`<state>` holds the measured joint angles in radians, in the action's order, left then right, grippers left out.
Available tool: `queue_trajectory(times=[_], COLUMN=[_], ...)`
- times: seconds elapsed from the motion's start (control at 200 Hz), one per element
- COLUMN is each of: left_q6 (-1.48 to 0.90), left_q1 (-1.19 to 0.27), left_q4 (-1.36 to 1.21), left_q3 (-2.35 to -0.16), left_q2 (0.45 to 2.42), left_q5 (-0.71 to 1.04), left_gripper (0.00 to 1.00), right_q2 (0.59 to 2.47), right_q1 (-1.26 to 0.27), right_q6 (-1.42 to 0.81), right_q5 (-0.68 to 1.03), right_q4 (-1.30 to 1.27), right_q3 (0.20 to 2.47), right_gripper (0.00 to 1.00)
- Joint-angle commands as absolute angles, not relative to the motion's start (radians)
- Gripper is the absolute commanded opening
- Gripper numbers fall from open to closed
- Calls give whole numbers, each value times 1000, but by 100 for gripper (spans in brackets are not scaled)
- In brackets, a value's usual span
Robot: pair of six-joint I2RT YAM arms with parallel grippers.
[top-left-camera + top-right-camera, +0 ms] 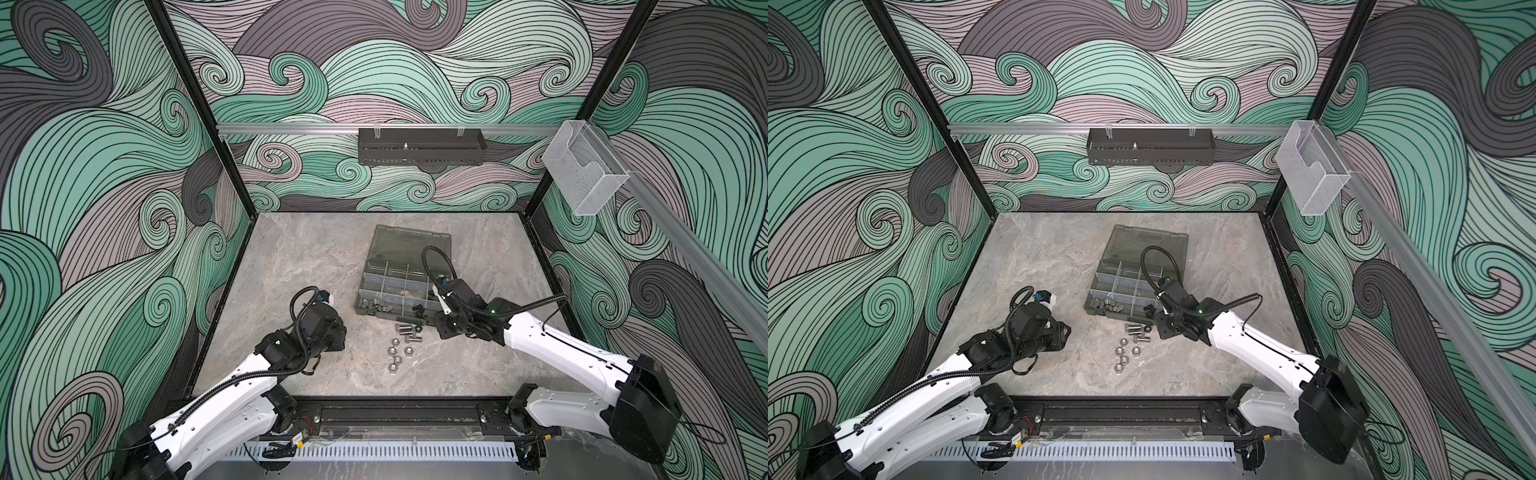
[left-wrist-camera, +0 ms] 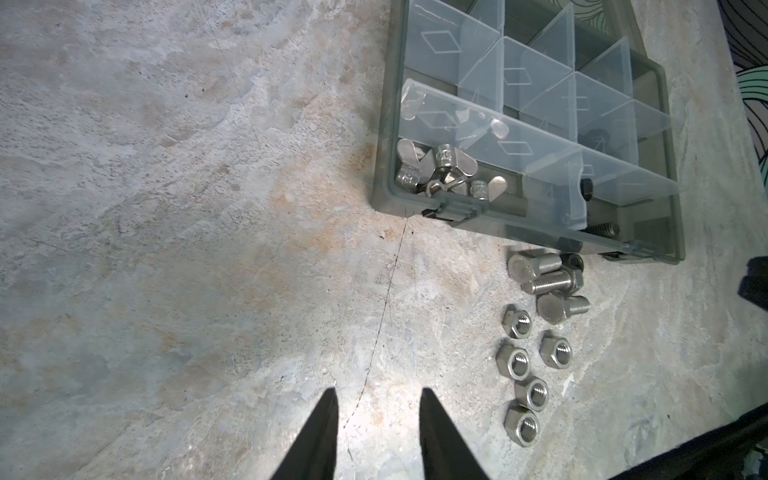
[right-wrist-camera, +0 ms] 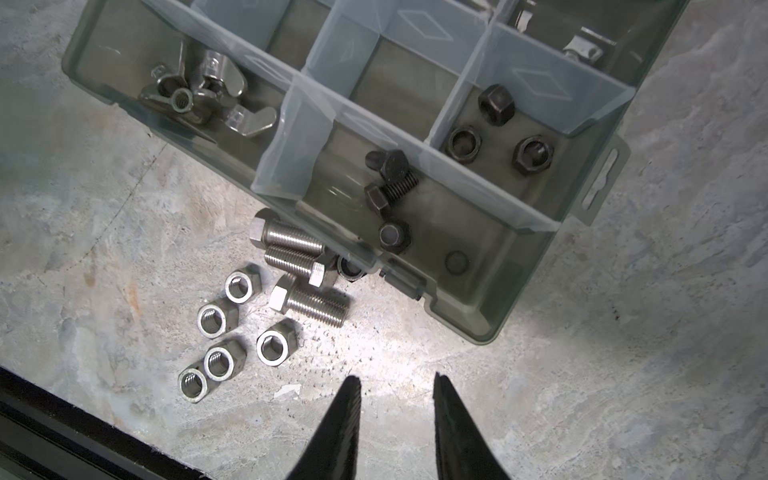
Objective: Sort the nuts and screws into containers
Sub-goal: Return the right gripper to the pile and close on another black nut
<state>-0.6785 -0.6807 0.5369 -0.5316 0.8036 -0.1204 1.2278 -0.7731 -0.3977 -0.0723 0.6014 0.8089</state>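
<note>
1. On the grey marbled stone-look tabletop lies a smoky translucent plastic organizer case. Its lid is folded back flat, and thin clear dividers cut it into rectangular compartments.
2. Front-row corner compartment: a pile of shiny wing nuts with rounded ears.
3. Next front-row compartment: three matte black screws with hex heads and threaded shanks. One row back, by the side wall: three black nuts, plain hex rings.
4. Three silver screws lie on their sides on the table just outside the case's front wall, bunched and touching. A stray black nut sits against that wall beside them.
5. Five silver nuts, bright hex rings with threaded bores, form a loose cluster just beside the silver screws on the side away from the case. The end two touch.
6. Left gripper: dark tapered fingers parted by a narrow gap, nothing between, over bare table. In both top views the silver nuts lie to its right, apart from it.
7. Right gripper: fingers likewise parted and empty, over bare table near the case's front corner. Silver screws and nuts lie near, not touching it.
</note>
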Motion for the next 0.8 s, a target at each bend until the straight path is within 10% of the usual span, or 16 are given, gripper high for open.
queue_trajectory(times=[0.0, 0.796], left_q6=[-689, -678], left_q1=[-670, -670], left_q4=[534, 580], left_q3=[-536, -550], left_q2=[808, 770], left_q5=[-127, -141], left_gripper=[37, 37], right_q2=[1258, 1599], right_q1=[-810, -851], right_q6=[-459, -508], right_q5=[-98, -129], right_q4=[576, 381], right_q3=[795, 863], right_gripper=[31, 31])
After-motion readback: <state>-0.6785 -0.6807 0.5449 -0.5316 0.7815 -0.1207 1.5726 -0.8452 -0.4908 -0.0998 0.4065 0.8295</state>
